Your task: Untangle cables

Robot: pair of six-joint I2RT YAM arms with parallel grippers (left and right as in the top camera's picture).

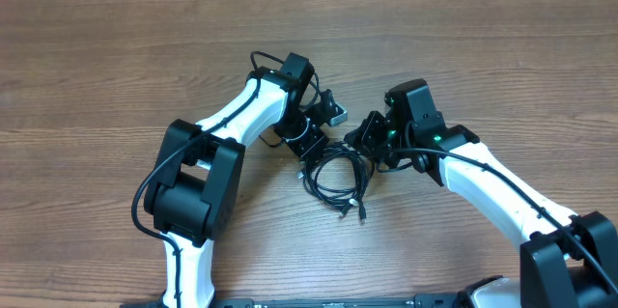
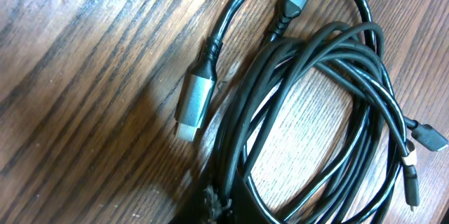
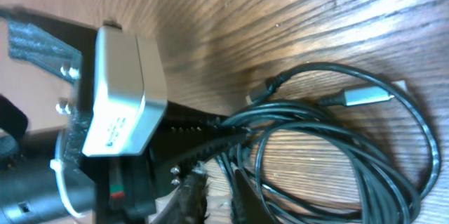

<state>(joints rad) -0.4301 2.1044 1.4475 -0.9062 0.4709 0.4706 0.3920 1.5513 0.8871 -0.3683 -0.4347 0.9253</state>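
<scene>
Left fingers [image 3: 188,136] are shut at the black cables [image 2: 277,76] lying on the wooden surface [image 1: 116,57]; right fingers [image 3: 193,197] stand narrowly apart beside them, grip unclear

Soft, even light from above falls on the desk [image 1: 116,57], with only faint shadows beneath the arms [image 1: 241,115]. Both wrist views show pale glare on the wood and sheen on the cables [image 2: 309,76]. The right wrist view's left side is blurred.
</scene>
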